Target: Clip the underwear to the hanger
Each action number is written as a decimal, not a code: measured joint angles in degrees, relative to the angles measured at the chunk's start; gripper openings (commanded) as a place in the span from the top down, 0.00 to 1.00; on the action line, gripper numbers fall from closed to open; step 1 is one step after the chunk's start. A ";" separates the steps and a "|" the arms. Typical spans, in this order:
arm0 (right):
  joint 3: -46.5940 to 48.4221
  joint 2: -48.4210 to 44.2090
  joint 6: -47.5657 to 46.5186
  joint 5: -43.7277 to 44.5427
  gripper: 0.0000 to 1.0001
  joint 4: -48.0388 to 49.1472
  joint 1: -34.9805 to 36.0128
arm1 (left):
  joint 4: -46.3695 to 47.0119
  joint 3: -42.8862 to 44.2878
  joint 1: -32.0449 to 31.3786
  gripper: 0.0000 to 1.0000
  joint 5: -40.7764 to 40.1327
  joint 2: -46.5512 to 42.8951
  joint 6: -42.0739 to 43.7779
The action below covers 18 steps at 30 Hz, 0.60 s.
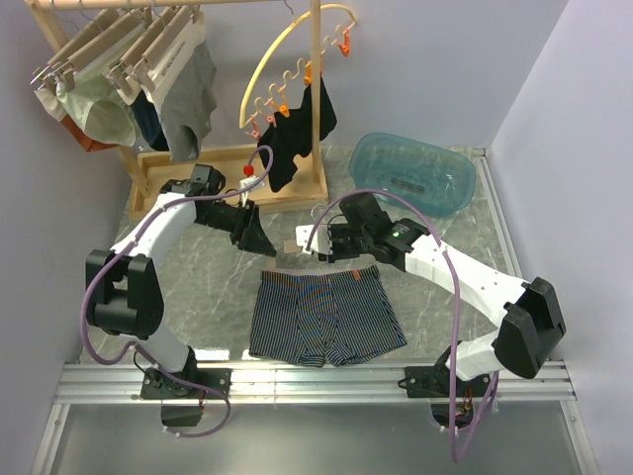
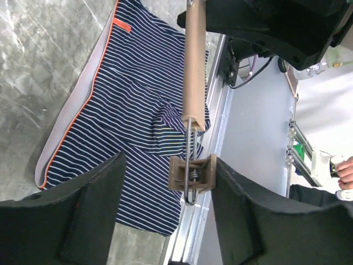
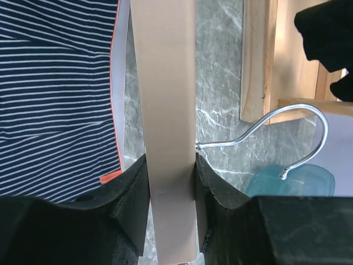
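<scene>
The navy pinstriped underwear (image 1: 324, 319) lies flat on the marble table, grey waistband toward the back. Just behind the waistband hovers the pale wooden hanger (image 1: 312, 244), my right gripper (image 1: 343, 242) shut on its bar. In the right wrist view both fingers press the hanger (image 3: 165, 83) near its wire hook (image 3: 287, 118), my right gripper (image 3: 170, 163) over the bare table just behind the waistband. My left gripper (image 1: 259, 237) is at the bar's left end. My left gripper (image 2: 168, 160) is open around the end clip (image 2: 192, 174), which touches only the right finger (image 2: 248, 215); the underwear (image 2: 127, 99) lies below.
A wooden rack (image 1: 119, 59) with hangers and garments stands at the back left on a wooden base (image 1: 198, 173). A yellow arc with orange pegs (image 1: 297, 69) carries a black garment (image 1: 297, 139). A teal basin (image 1: 410, 183) sits back right. An aluminium rail (image 1: 316, 381) lines the near edge.
</scene>
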 measured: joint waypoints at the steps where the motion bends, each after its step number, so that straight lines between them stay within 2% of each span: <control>1: 0.00 0.00 -0.04 0.20 1.00 -0.17 0.02 | 0.11 -0.07 -0.04 0.40 0.15 0.11 -0.20; 2: 0.00 0.00 -0.11 0.42 1.00 -0.20 0.02 | 0.46 -0.22 -0.09 0.45 0.35 0.07 -0.42; 7: 0.00 0.00 -0.24 1.20 1.00 -0.31 0.00 | 1.29 -0.46 -0.50 0.57 1.57 -0.07 -1.73; 13: 0.00 0.00 -0.48 1.66 1.00 -0.96 0.04 | 0.76 -0.46 -1.01 0.90 3.37 0.07 -1.49; 14: 0.00 0.00 -0.68 1.75 1.00 -0.98 0.04 | 0.55 -0.46 -0.98 1.00 3.80 0.17 -1.46; 18: -0.02 0.00 -1.55 2.36 1.00 -1.27 0.13 | 0.00 -0.46 -0.96 1.00 5.62 1.07 -1.90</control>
